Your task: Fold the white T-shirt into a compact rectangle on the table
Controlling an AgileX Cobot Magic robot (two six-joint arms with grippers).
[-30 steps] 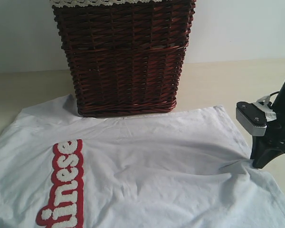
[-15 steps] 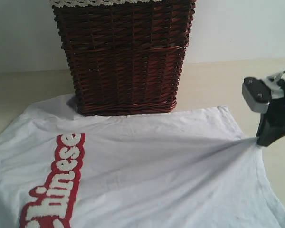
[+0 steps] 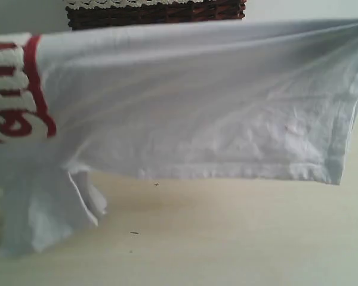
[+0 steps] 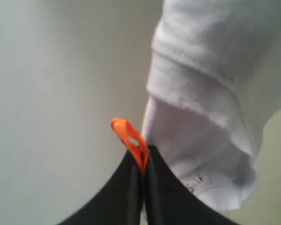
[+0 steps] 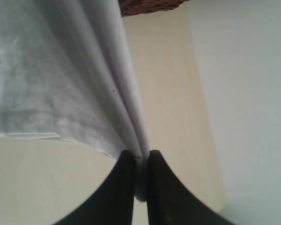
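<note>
The white T-shirt (image 3: 197,107) hangs stretched in the air across the exterior view, its hem low at the right and a sleeve drooping toward the table (image 3: 227,238) at the left. The red patch band with white letters (image 3: 15,89) shows at the far left. Neither gripper appears in the exterior view. My left gripper (image 4: 141,161) is shut on the shirt's small orange tag (image 4: 130,138), with white cloth (image 4: 210,108) beside it. My right gripper (image 5: 140,159) is shut on a bunched fold of the shirt (image 5: 84,70).
The dark wicker basket (image 3: 161,9) with cream lace trim stands behind the lifted shirt, only its top showing. The pale wall lies beyond it. Bare table shows under the hanging cloth.
The shirt, lying flat on the table a second ago, has been lifted up and now hangs in front of the basket. The right arm has left the exterior view.
</note>
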